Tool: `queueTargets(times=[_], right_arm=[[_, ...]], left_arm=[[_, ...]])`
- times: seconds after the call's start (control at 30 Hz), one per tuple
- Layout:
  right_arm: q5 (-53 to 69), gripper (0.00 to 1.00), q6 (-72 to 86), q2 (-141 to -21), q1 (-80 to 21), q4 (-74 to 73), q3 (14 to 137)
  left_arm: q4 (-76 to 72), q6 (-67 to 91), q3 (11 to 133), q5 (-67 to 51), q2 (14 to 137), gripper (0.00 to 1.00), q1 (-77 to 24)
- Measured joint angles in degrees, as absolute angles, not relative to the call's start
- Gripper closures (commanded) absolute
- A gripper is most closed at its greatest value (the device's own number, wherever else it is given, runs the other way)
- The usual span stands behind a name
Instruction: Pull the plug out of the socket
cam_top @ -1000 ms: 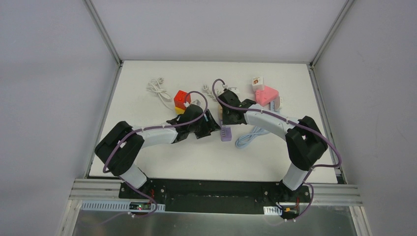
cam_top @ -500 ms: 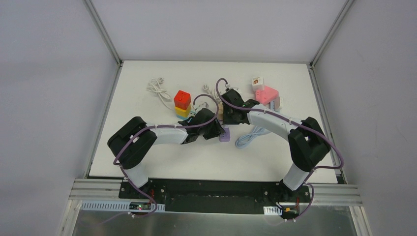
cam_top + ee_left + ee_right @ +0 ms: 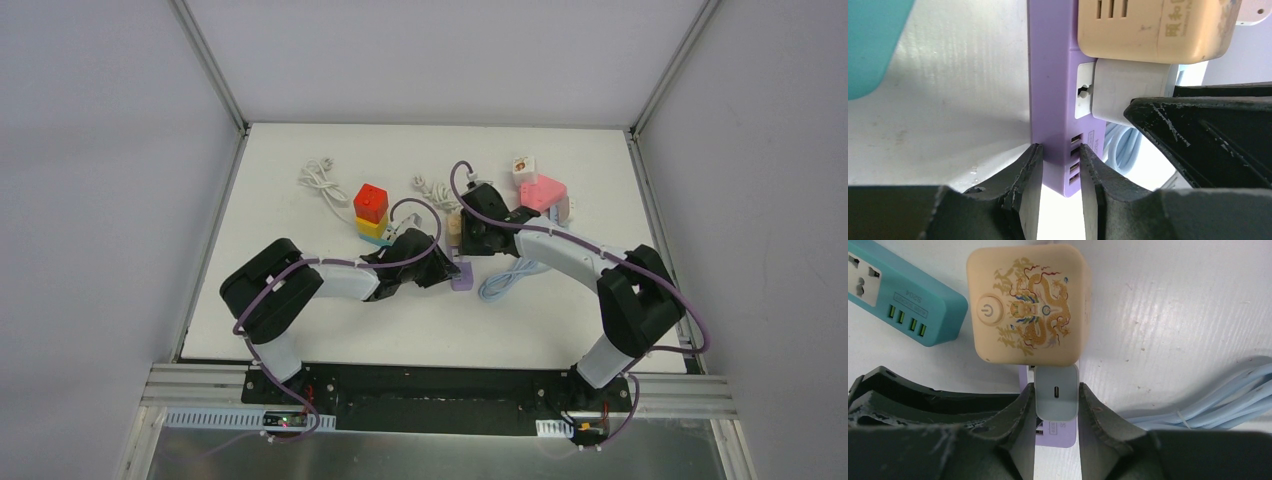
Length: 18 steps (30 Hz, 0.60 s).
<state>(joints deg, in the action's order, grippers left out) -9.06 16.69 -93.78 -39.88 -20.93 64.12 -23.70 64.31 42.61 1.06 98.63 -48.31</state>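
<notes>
A purple power strip [image 3: 461, 277] lies flat at the table's middle. A white charger plug [image 3: 1057, 392] is plugged into its face and also shows in the left wrist view [image 3: 1128, 92]. My left gripper [image 3: 1060, 160] is shut on the strip's USB end [image 3: 1050, 75], one finger on each side. My right gripper [image 3: 1057, 402] is shut on the white plug from above, with both fingers against its sides; the strip [image 3: 1058, 432] shows beneath. In the top view the left gripper [image 3: 445, 270] and the right gripper [image 3: 466, 243] meet over the strip.
A beige dragon-printed cube socket [image 3: 1028, 305] sits against the plug's far side. A teal power strip [image 3: 898, 300] lies beside it. A coiled light-blue cable [image 3: 505, 280] lies right of the strip. A red-and-yellow cube stack [image 3: 371, 208], a pink socket [image 3: 543, 192] and a white cable [image 3: 318, 180] lie farther back.
My left arm has reached right, and its gripper now sits at the purple strip's end. My right gripper has turned slightly over the plug.
</notes>
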Motion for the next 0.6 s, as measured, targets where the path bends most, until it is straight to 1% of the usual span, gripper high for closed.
queueTargets(times=[0.1,0.27,0.37,0.43,0.6], right_arm=[[-8.38,1.00,16.19,-92.75,-39.18,-20.82,63.02],[-16.34,1.00,14.70,-93.10,-43.77,-20.93,63.07],[-18.94,1.00,14.39,-93.41,-44.95,-20.95,63.24],[-18.39,1.00,14.37,-93.30,-44.51,-21.02,63.24],[-11.14,1.00,15.03,-91.96,-40.23,-21.04,62.30]], left_arm=[[-27.11,66.06,41.58,0.08,99.70,0.79,-48.31],[-32.36,69.06,39.29,-1.91,100.84,0.80,-47.77],[-34.59,70.43,38.61,-3.44,101.58,0.81,-47.11],[-35.51,71.02,38.57,-4.03,102.06,0.81,-47.03],[-36.60,71.55,38.59,-4.93,102.83,0.81,-46.85]])
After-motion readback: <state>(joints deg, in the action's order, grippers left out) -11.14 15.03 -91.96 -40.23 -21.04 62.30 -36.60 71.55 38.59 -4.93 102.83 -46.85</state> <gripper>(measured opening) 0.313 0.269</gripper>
